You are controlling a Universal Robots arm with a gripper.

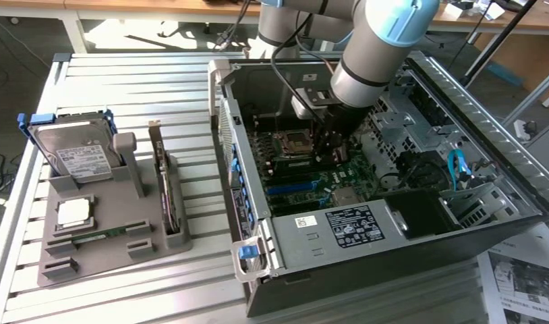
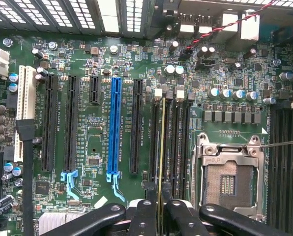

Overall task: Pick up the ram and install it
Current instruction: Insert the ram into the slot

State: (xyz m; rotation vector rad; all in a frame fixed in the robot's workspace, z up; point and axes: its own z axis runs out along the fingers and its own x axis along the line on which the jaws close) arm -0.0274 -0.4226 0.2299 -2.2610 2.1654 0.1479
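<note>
Arm: we see the arm (image 1: 373, 61) slanting steeply down from the top of the exterior view into the open computer case (image 1: 513, 169), with its wrist aimed at the motherboard (image 1: 347, 177).
Claw: the gripper (image 1: 331, 145) hangs low over the board, just to the exterior view's right of the processor socket (image 1: 297, 143). In the wrist view the gripper (image 2: 161, 214) is clamped on the ram, with black fingers (image 2: 144, 216) pressing both of its faces.
Ram: the ram (image 2: 161, 147) shows edge-on as a thin yellowish line. It runs along the memory slots (image 2: 178, 142), in line with the one nearest the black expansion slot. We cannot tell whether it is seated or just above the slot.
Left of the case: a grey tray (image 1: 144, 223) sits on the slatted table (image 1: 148, 88). It holds an upright hard drive (image 1: 77, 152), a square silver chip (image 1: 74, 212), a spare green stick (image 1: 99, 236) lying flat, and an expansion card (image 1: 166, 196) standing on edge.
Board, wrist view: a white slot (image 2: 22, 93), black expansion slots (image 2: 50, 123) and a blue slot (image 2: 115, 128) lie beside the memory slots. The open socket (image 2: 227, 179) is on their other side.
Close obstacles: slot latches and small capacitors (image 2: 170, 70) crowd the slot ends.
Right: a blue cable (image 1: 454, 169) lies inside the case, and printed paper (image 1: 527, 283) lies outside it.
</note>
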